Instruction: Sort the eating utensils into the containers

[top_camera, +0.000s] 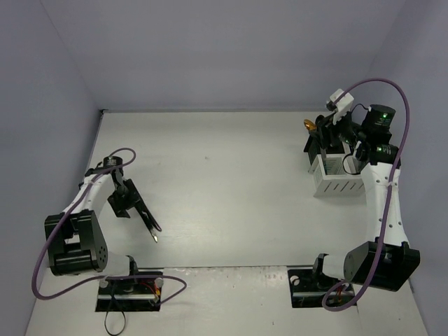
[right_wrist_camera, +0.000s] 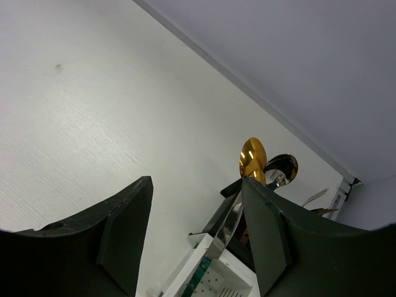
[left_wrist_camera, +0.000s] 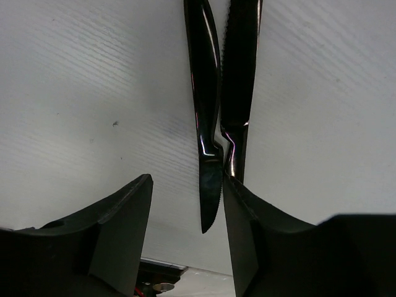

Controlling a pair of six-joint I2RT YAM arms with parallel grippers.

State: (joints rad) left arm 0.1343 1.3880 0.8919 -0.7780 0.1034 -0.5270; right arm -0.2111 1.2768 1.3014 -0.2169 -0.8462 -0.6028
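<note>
Two black knives (left_wrist_camera: 210,124) lie side by side on the white table, also seen in the top view (top_camera: 152,229). My left gripper (left_wrist_camera: 189,210) is open and low over their near ends; one knife tip lies between the fingers and the other knife runs beneath the right finger (left_wrist_camera: 247,235). In the top view the left gripper (top_camera: 142,212) is at the left. My right gripper (right_wrist_camera: 195,235) is open above the white slotted bin (right_wrist_camera: 213,281) and the joined black bin (right_wrist_camera: 230,209). A teal-handled knife (right_wrist_camera: 230,230) leans in the white bin beside my right finger. A gold spoon (right_wrist_camera: 252,158) and a dark spoon (right_wrist_camera: 283,167) stand in the black bin.
The bins (top_camera: 336,180) stand at the far right near the right wall, with my right gripper (top_camera: 334,143) over them. Black base plates (top_camera: 129,290) sit at the near edge. The back wall edge (top_camera: 210,110) bounds the table.
</note>
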